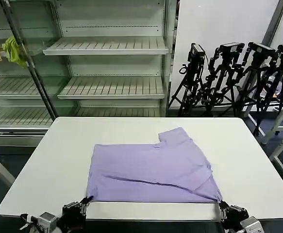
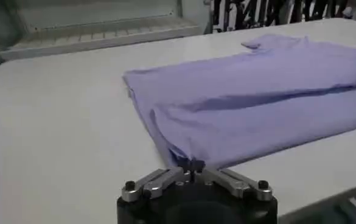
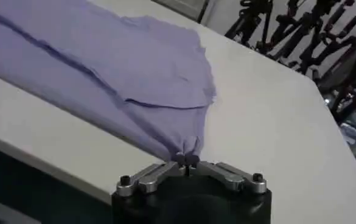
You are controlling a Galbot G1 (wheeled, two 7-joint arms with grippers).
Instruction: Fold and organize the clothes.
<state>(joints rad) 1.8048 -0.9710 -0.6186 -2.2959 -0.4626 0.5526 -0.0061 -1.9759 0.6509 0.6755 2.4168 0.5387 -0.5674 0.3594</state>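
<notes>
1. Head view: the lavender T-shirt (image 1: 153, 171) is lying spread on the white table (image 1: 58, 160), centre to lower centre of the frame, plain side up, one sleeve sticking up toward the upper middle. The left gripper (image 1: 86, 201) is sitting at the lower left of the frame, at the table's near edge, fingers pressed together on the shirt's near-left corner. The right gripper (image 1: 222, 205) is sitting at the lower right, pinching the shirt's near-right corner. Behind the table, shelving (image 1: 107, 58) is filling the upper left & centre, w/ a yellow-green cloth (image 1: 14, 51) hanging at the far upper left; black tripods (image 1: 228, 77) are standing at the upper right
2. Left wrist view: the left gripper (image 2: 192, 165) is showing at bottom centre, fingers closed on a bunched corner of the T-shirt (image 2: 263, 91), which is stretching away toward the upper right over the table (image 2: 56, 134)
3. Right wrist view: the right gripper (image 3: 187, 160) is at bottom centre, fingers closed tight on a gathered corner of the T-shirt (image 3: 117, 67); fabric is running off to the upper left, table (image 3: 269, 122) to the right
</notes>
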